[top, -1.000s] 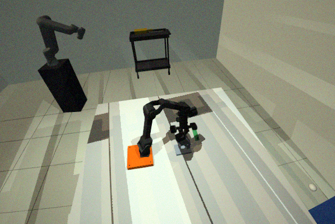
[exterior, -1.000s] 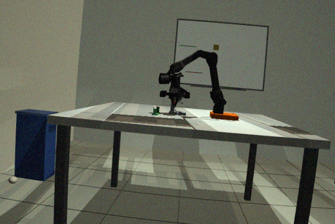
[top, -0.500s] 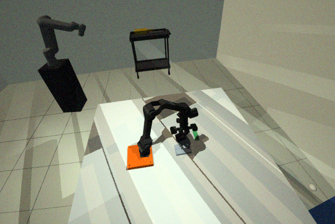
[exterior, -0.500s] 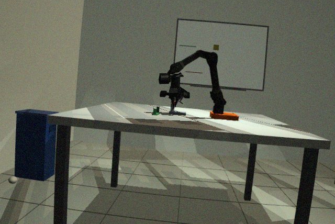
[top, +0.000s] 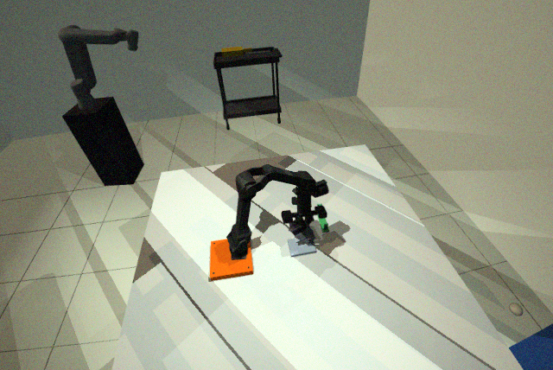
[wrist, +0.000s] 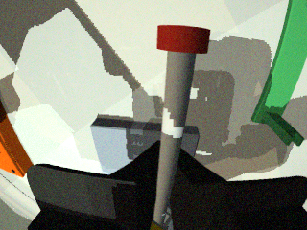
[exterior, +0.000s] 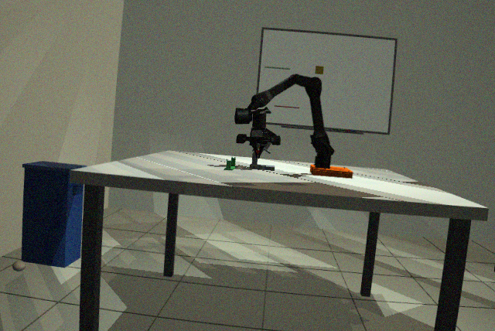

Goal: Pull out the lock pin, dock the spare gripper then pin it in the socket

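Observation:
My gripper (top: pixel 304 232) (exterior: pixel 258 153) (wrist: pixel 164 146) points down and is shut on the lock pin (wrist: pixel 178 86), a grey shaft with a red head. The head stands out beyond the fingers in the wrist view. The mount's grey base plate (top: pixel 301 248) (exterior: pixel 265 168) (wrist: pixel 112 146) lies on the table just below the gripper. In the exterior view a thin grey upright (exterior: pixel 254 160) rises from the plate; the fingers hide most of the socket. I cannot tell whether the pin's far end is clear of it. A green part (top: pixel 322 219) (exterior: pixel 229 165) (wrist: pixel 284 72) with short prongs, probably the spare gripper, stands beside the mount.
The arm's orange base (top: pixel 223 267) (exterior: pixel 333 171) (wrist: pixel 11 149) is on the other side of the mount from the green part. A blue bin (exterior: pixel 52 215) stands beyond the table edge. A cart (top: pixel 247 60) and another arm (top: pixel 80 60) are far behind.

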`<act>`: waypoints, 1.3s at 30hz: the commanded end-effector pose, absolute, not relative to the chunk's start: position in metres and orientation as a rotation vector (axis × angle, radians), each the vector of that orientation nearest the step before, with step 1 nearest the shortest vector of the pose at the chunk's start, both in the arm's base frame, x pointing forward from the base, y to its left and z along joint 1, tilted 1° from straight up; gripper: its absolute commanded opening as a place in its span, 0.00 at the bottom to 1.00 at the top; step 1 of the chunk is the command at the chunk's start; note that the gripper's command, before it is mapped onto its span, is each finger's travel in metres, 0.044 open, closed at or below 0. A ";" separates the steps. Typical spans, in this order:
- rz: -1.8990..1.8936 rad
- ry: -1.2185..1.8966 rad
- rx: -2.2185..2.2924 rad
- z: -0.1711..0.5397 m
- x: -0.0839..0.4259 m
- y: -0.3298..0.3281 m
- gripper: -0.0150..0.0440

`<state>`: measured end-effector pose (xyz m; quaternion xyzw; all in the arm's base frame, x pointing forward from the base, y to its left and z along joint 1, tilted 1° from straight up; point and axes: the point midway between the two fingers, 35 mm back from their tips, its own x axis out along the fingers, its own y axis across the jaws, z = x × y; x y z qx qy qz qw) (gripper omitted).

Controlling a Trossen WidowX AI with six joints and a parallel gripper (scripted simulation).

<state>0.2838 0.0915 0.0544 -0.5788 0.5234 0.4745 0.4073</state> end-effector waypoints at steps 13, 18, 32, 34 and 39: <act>1.198 1.322 -1.457 0.054 0.285 0.086 0.39; 1.198 1.322 -1.457 0.054 0.285 0.086 0.59; 1.208 1.332 -1.459 0.071 0.280 0.099 0.59; 1.210 1.333 -1.461 0.075 0.279 0.102 0.59; 1.215 1.338 -1.466 0.084 0.277 0.109 0.59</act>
